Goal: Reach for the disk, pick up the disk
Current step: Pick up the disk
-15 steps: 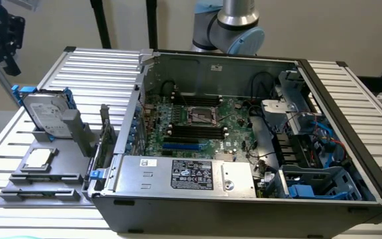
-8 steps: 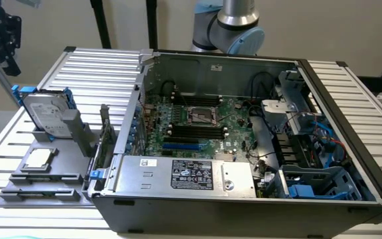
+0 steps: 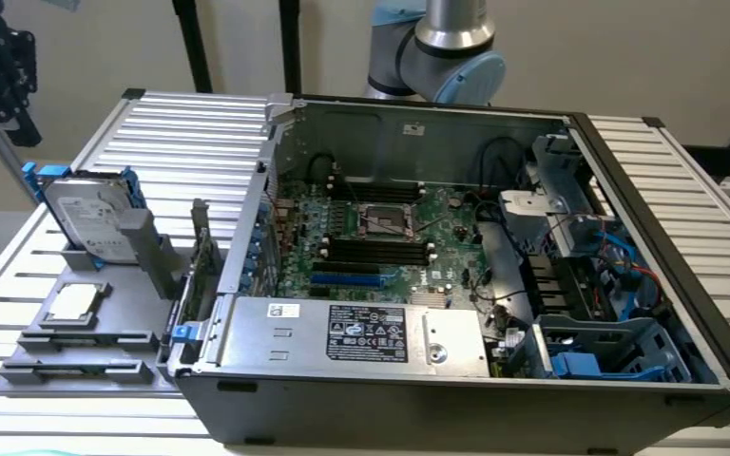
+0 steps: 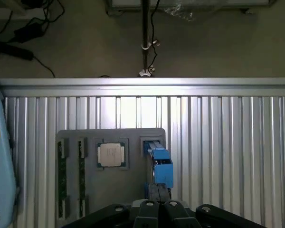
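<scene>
Wrist view: disk (image 4: pixel 160 165) stands on edge in grey holder (image 4: pixel 109 135).

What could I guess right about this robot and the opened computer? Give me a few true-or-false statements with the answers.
1. The disk stands upright in a slot of the grey holder. True.
2. The claw has lifted the disk off the holder. False: the disk sits in its slot, with the claw above it.
3. A square chip lies flat on the same holder. True.
4. The computer case is closed. False: its side is off and the circuit board shows.
5. The disk is inside the case. False: it is outside, to the exterior view's left.
</scene>
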You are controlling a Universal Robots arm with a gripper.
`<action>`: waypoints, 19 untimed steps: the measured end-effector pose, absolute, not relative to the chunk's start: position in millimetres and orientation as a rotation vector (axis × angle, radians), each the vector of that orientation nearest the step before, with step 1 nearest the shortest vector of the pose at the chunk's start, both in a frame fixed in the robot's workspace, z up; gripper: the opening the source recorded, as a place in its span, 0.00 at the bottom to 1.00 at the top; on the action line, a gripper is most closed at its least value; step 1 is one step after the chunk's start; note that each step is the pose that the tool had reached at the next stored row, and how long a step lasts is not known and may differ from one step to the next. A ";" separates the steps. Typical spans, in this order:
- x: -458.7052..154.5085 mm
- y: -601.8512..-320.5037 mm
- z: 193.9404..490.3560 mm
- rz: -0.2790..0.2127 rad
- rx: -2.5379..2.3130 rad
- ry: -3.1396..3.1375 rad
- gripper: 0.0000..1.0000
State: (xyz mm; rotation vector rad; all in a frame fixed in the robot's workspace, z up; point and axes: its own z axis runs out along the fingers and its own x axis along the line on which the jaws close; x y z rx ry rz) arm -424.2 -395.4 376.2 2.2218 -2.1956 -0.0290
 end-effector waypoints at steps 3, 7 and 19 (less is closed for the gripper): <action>-424.2 -395.1 374.9 -0.024 2.273 -2.148 0.11; -424.2 -391.9 374.4 -0.023 2.296 -2.123 0.11; -424.2 -391.1 372.7 -0.023 2.297 -2.122 0.47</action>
